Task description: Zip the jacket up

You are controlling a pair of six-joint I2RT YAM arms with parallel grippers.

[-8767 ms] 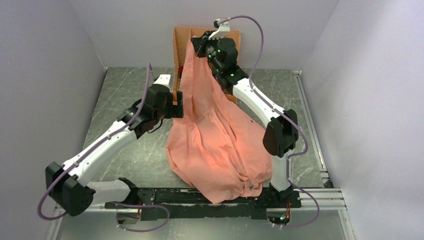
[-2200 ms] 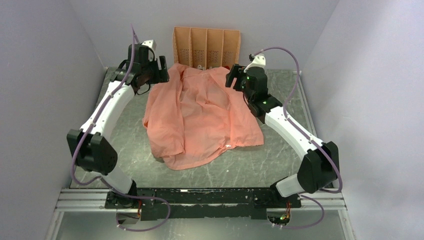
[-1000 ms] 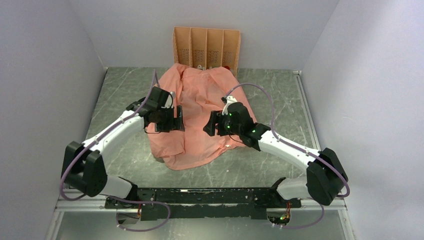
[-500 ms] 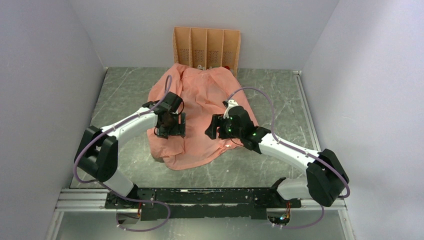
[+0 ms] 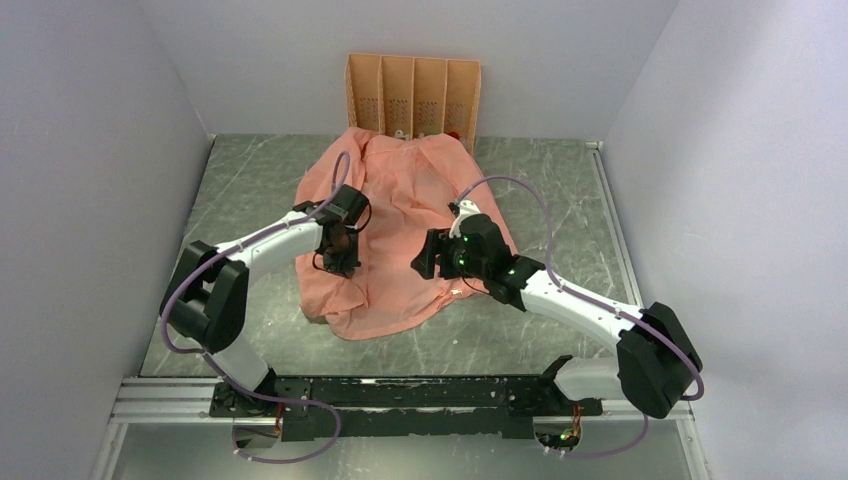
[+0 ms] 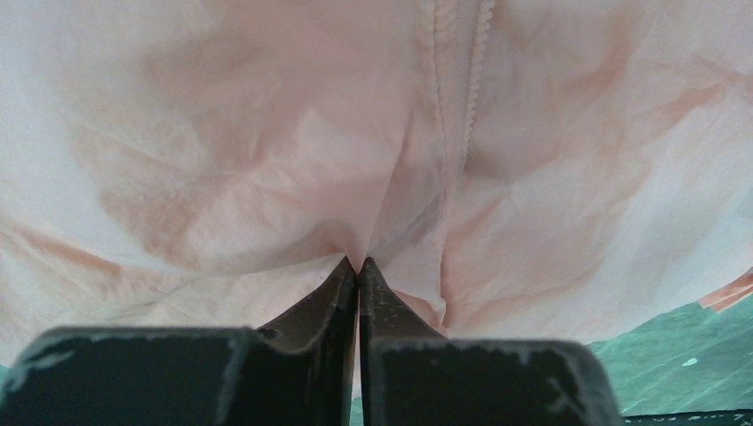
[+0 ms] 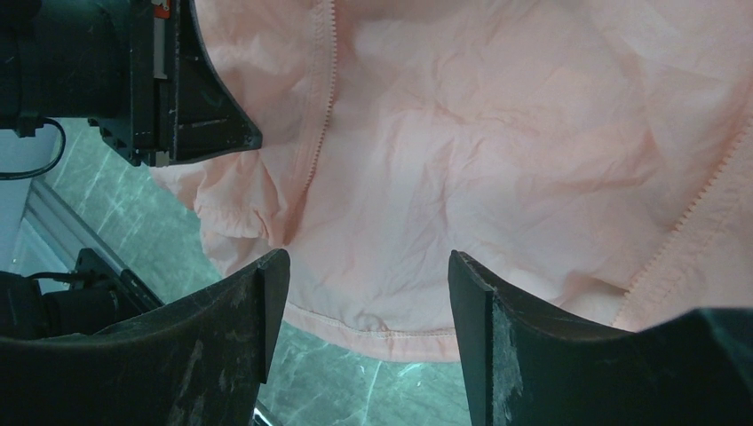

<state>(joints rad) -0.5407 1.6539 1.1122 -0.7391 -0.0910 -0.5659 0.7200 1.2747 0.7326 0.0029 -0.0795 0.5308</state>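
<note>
On the grey marbled surface (image 5: 250, 200), the jacket (image 5: 400, 195) is lying crumpled and spread out, its far edge reaching the foot of the orange rack (image 5: 412, 95), which is standing against the back wall. Both arms are bending inward over the garment.

The left pincer (image 6: 358, 264) is pressing onto the near-left part of the jacket. Its two fingers are squeezing tightly together and grasping a small pinch of the pink fabric, which is puckering into creases at the tips. Just beyond the pinch and slightly to its right, a row of zipper teeth (image 6: 435, 89) and a stitched seam are running away side by side with a narrow strip of fabric between them.

The right pincer (image 7: 368, 266) is hanging released, its fingers spreading wide apart and holding nothing. It is hovering over the jacket's near hem (image 7: 373, 333), where the stitched edge is meeting the bare surface. From above, it is sitting over the near-right part of the jacket, facing the left pincer across a stretch of wrinkled fabric.
</note>
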